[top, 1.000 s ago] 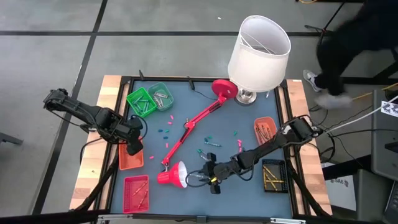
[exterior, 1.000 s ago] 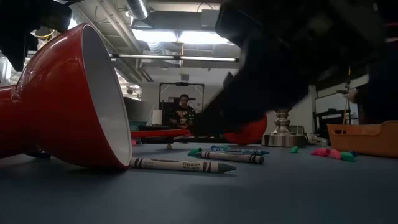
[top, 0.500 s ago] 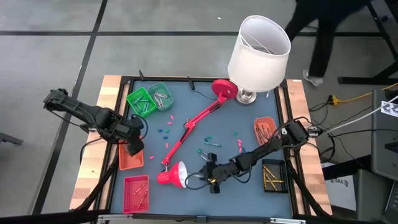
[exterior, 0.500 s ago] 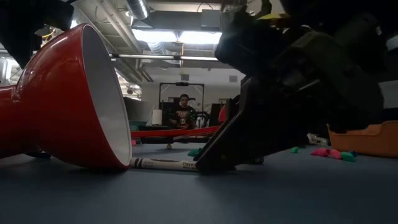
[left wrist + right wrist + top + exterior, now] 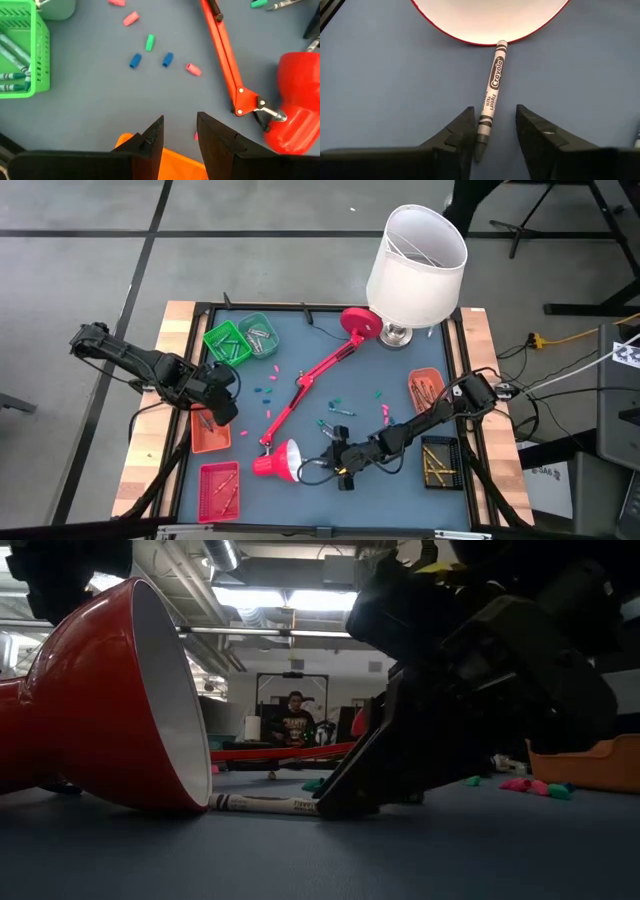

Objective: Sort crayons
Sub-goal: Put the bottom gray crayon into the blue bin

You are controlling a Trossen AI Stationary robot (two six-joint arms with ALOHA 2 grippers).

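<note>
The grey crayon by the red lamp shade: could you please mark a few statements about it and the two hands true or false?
1. The right hand has its fingers open on either side of the grey crayon. True.
2. The crayon lies inside the orange basket. False: it lies on the table mat, one end at the red lamp shade.
3. The left hand holds a crayon. False: it is open and empty, over the orange basket.
4. The crayon lies flat. True.

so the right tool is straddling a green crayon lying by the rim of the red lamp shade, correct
Not quite: the crayon is grey, not green, as the right wrist view shows. The rest holds: the right tool has a finger on either side of it, open, and the crayon's far end reaches the rim of the red lamp shade.
</note>
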